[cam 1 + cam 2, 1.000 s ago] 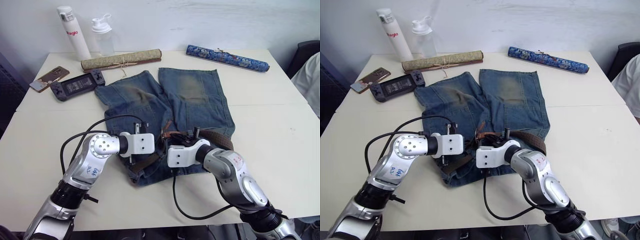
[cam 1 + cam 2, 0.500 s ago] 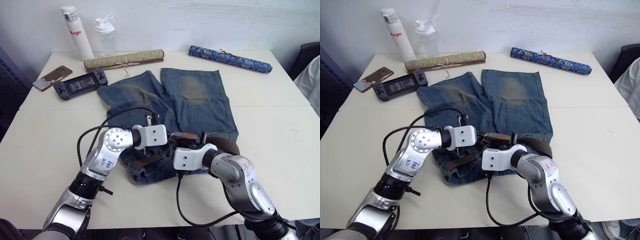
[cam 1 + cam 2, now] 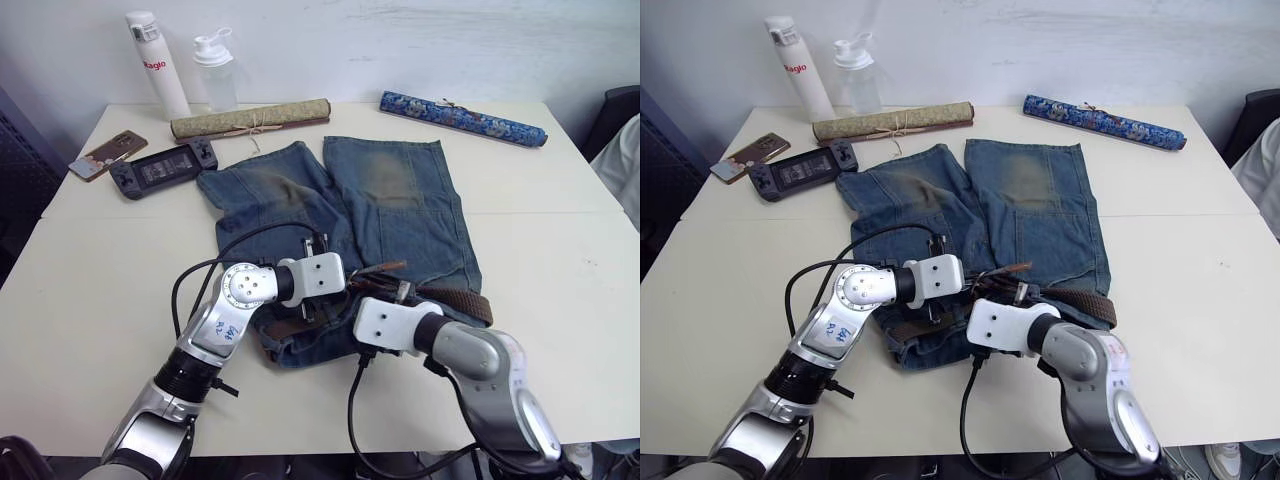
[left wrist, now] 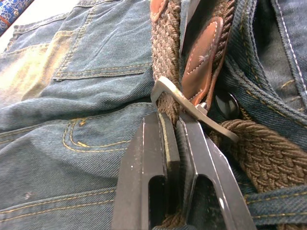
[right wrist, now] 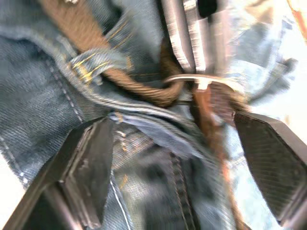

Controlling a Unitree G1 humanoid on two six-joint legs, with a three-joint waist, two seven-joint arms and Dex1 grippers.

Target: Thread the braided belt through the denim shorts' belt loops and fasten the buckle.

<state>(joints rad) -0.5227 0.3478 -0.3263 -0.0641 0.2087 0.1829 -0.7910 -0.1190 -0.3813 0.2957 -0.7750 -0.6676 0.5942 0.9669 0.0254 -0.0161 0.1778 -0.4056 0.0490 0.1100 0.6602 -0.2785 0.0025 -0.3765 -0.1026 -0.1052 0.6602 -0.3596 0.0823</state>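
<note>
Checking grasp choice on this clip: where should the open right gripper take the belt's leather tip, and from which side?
Grip the leather tip mid-length, across its flat faces, coming from its free end. It sticks out through the buckle, which the left gripper has pinched with the belt. The right gripper is open.

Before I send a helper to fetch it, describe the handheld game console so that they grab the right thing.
Go to the table's far left corner, beside the white bottle. The handheld game console lies flat between the phone and the denim shorts. It is the dark wide slab with a screen and a grip at each end.
</note>
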